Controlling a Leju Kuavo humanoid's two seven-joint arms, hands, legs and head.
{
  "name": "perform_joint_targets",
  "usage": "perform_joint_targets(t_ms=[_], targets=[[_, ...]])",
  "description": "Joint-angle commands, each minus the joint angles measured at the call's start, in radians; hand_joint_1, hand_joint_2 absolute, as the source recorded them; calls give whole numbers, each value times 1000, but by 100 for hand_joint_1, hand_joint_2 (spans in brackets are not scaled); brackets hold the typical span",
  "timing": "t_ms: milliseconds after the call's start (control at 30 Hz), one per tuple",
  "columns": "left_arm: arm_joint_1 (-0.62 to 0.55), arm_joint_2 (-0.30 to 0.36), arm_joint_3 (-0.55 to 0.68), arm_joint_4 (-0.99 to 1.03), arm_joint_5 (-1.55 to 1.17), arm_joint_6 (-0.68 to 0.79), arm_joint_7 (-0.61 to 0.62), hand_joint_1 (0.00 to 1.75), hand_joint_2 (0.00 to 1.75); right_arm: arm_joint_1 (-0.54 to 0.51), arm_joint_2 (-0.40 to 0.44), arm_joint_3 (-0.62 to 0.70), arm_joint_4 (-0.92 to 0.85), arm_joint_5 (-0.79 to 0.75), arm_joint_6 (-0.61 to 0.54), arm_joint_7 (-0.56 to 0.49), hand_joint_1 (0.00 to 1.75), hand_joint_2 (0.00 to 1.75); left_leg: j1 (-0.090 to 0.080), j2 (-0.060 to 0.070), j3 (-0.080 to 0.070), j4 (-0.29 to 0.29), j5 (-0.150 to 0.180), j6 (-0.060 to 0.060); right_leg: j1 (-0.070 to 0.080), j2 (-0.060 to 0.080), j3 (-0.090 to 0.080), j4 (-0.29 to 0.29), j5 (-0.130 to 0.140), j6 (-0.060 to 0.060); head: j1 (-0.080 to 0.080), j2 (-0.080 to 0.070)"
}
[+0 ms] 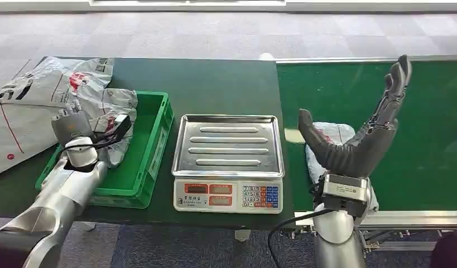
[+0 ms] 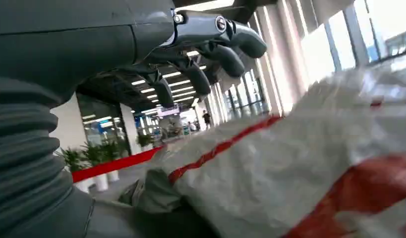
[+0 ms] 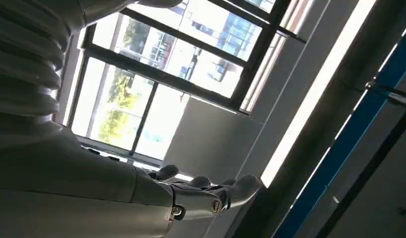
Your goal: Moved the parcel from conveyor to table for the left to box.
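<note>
Right hand (image 1: 354, 142) up, fingers (image 1: 396, 78) spread, empty; parcel (image 1: 326, 139) beneath on conveyor (image 1: 427, 139), long axis running away. Left hand (image 1: 75, 131): grip unclear.

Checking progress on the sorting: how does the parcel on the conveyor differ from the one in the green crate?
The conveyor parcel lies on the green belt, partly hidden behind the raised, open right hand. The crate parcel drapes over the green crate, by the left hand. Both are crumpled white bags with red print.

three parcels (image 1: 326, 137), one scale (image 1: 228, 162), one crate (image 1: 150, 151)
</note>
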Motion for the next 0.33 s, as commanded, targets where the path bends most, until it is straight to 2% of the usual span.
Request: perform_joint_targets(t_ms=[33,67,100,133,167,200,233,267,300,333], targets=[[20,24,47,104,-20,100,-1,0,0,-18,-19,-26,64,-7,-23,7,0,175,1,3,5,-3,-1,1,1,1,5,-4,1,-1,0,0],[8,4,102,83,17,219,-42,0,0,-9,-23,-37,60,-7,-35,6,0,175,1,1,2,-1,-1,-1,1,0,2,-2,0,-1,0,0],[-7,0,104,86,17,207,-42,0,0,-6,-25,-40,58,-8,-36,7,0,175,1,0,3,-2,-1,0,1,-1,3,-3,0,-1,0,0],[-6,-33,216,27,143,419,-210,0,0,5,-21,-48,45,-11,-39,7,0,175,1,-2,1,-1,-1,0,1,-3,2,-2,-1,-1,0,0],[-10,-68,343,-34,321,499,-465,0,0,21,-22,-54,29,-6,-41,8,0,175,1,-2,2,-1,-1,0,2,-3,3,-3,0,-1,0,0],[-5,-159,538,-216,689,493,-968,0,0,42,-24,-60,14,-11,-32,3,0,175,1,-6,-1,0,0,0,2,-7,1,-1,-1,-1,0,0],[7,-212,584,-351,891,400,-1159,0,0,44,-22,-62,18,-22,-25,-7,0,175,2,-7,-1,0,0,0,2,-9,3,-3,-1,-1,0,0],[57,-226,529,-498,865,376,-1044,0,0,43,-19,-65,25,-26,-27,-16,0,175,2,-14,-5,2,1,0,2,-15,0,-1,-2,0,0,0],[66,-227,523,-518,862,373,-1032,0,0,42,-19,-65,27,-26,-28,-17,0,175,2,-14,-5,3,1,1,3,-15,1,-1,-2,0,0,0],[75,-225,521,-521,862,372,-1033,0,0,40,-17,-64,28,-26,-29,-17,0,175,2,-7,-3,3,0,0,2,-8,-1,-1,-1,0,0,0]])
